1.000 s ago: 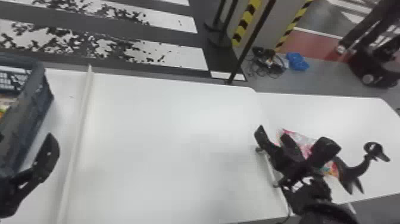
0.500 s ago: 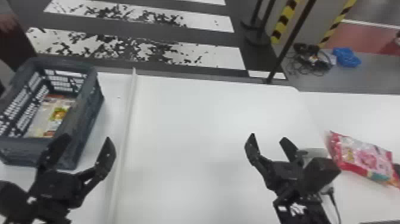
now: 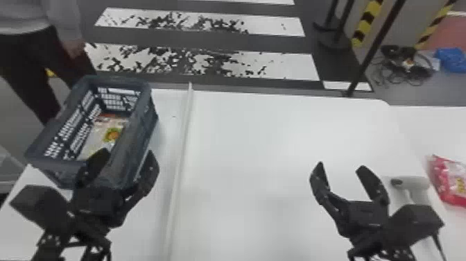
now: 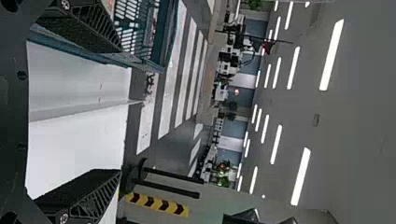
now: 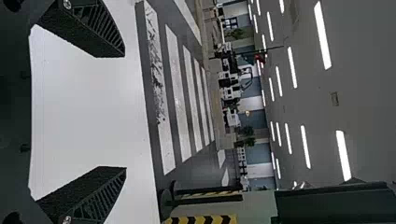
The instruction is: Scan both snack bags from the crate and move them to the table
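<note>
Two grippers are standing wide open and holding nothing: the left gripper (image 3: 127, 152) at lower left, overlapping the crate's near end, the right gripper (image 3: 341, 165) at lower right. Inside the crate (image 3: 137, 139), upper left, a pale snack bag (image 3: 104, 137) is lying flat; a pink bag (image 3: 450, 180) is resting on the table (image 3: 277, 139) at the right edge, near a white scanner (image 3: 414, 184). Shifting the crate is probably the step in hand, the next move calling for an approach to its wall, then a pinch. The left gripper's finger is hiding the pale bag's near end; the frame is cutting off the pink one.
</note>
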`<state>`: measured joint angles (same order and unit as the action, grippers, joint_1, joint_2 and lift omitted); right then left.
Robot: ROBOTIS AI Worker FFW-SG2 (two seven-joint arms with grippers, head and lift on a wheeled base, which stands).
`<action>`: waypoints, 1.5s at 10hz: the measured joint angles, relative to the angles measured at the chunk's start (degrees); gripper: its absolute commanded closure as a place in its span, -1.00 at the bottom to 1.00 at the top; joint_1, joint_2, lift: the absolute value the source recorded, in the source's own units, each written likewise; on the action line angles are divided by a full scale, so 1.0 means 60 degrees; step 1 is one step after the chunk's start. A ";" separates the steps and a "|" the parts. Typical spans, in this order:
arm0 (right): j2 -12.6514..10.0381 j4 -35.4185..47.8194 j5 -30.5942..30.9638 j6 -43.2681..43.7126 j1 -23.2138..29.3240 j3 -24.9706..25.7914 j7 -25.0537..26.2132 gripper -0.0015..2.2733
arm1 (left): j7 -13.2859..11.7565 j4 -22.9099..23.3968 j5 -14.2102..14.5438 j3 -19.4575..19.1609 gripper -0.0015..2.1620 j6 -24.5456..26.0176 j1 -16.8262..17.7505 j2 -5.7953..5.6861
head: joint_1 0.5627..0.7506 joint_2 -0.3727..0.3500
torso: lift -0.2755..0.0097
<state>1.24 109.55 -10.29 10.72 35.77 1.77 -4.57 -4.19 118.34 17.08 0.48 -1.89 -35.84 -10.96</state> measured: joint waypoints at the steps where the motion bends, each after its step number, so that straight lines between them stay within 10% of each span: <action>1: 0.0056 0.0001 0.0000 0.0114 0.0035 0.0007 0.0000 -0.95 | 0.0002 0.0693 0.0066 -0.0345 -0.93 0.1702 0.0283 -0.0001 | 0.41 -0.03 | 0.32; 3: 0.0205 -0.0003 -0.0045 0.0359 0.0138 0.0076 -0.0011 -0.95 | -0.0085 0.1780 0.0529 -0.1212 -0.93 0.5100 0.1047 -0.0017 | 0.41 0.02 | 0.32; 6: 0.0308 -0.0007 -0.0099 0.0585 0.0230 0.0201 -0.0014 -0.95 | -0.0155 0.2345 0.1040 -0.2215 -0.93 0.7861 0.2244 -0.0091 | 0.41 0.11 | 0.32; 9: 0.0321 -0.0007 -0.0041 0.0646 0.0255 0.0221 -0.0025 -0.95 | -0.0270 0.2088 0.1268 -0.2910 -0.92 0.8871 0.3582 -0.0196 | 0.41 0.20 | 0.32; 15: 0.0306 -0.0035 0.0285 0.0609 0.0250 0.0189 -0.0014 -0.95 | -0.0871 -0.0398 0.1407 -0.3142 -0.91 1.1331 0.5870 -0.1069 | 0.41 0.38 | 0.32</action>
<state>3.08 109.34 -8.58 14.37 37.27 2.91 -4.66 -9.42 115.95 25.52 -18.38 66.10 -0.62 -17.38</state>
